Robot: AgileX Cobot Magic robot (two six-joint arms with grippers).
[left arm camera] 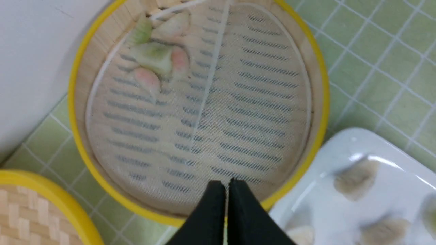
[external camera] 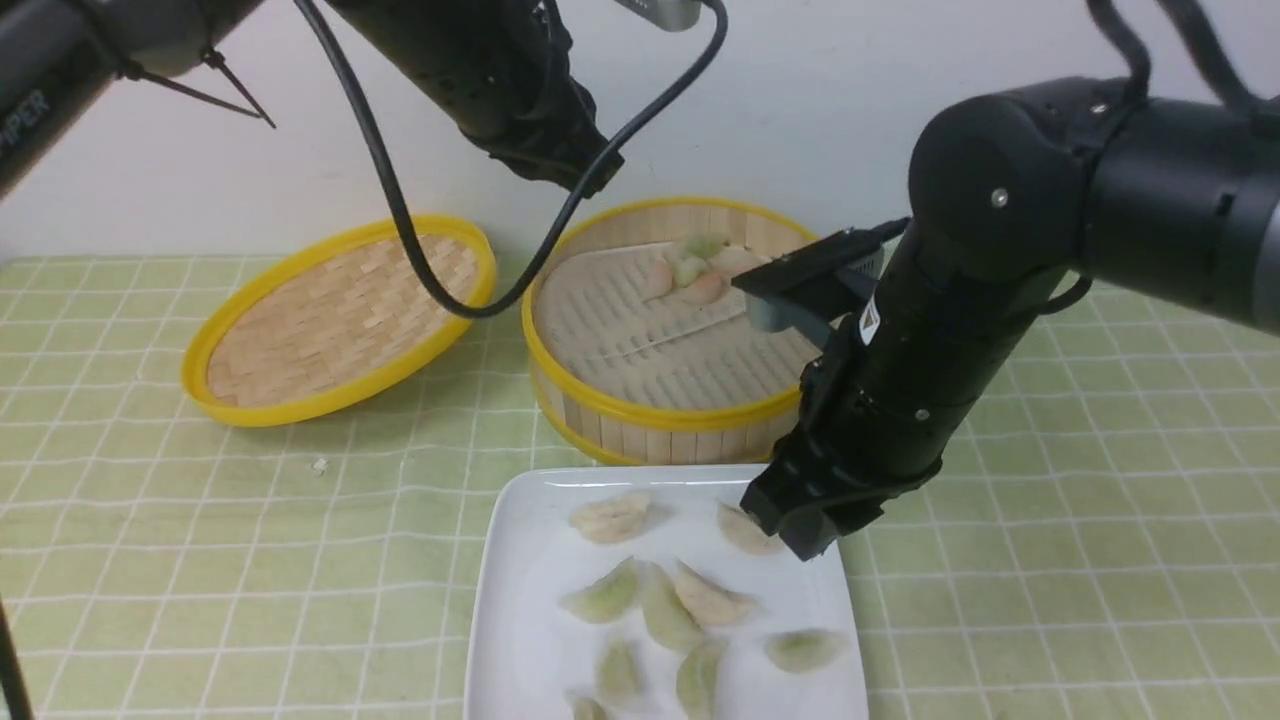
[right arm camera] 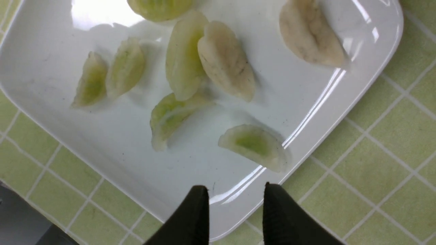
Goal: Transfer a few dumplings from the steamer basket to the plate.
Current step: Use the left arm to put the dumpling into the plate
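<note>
**L gripper clenched on nothing over steamer; R gripper released over plate**

L gripper [left arm camera: 226,183]: fingertips pressed tight together w/ nothing between them, hanging over the edge of the liner inside the steamer basket [external camera: 660,412].

R gripper [right arm camera: 235,187]: jaws spread apart and empty, plate rim visible through the gap. It hovers over the plate's near R corner, close to 1 pale green dumpling there.

Steamer basket sits mid-table, behind the plate [external camera: 520,560]. The 2 are just beside each other; can't tell if they touch.

About 5 basket dumplings [external camera: 695,272], pink and pale green, are bunched at the far side of the liner; rest of liner bare.

Plated dumplings [external camera: 665,610]: at least 8, mostly pale green w/ a few off-white, scattered, some touching.

Woven lid [external camera: 330,320] rests tilted to the L of the basket on the green checked cloth [external camera: 1050,520].
</note>
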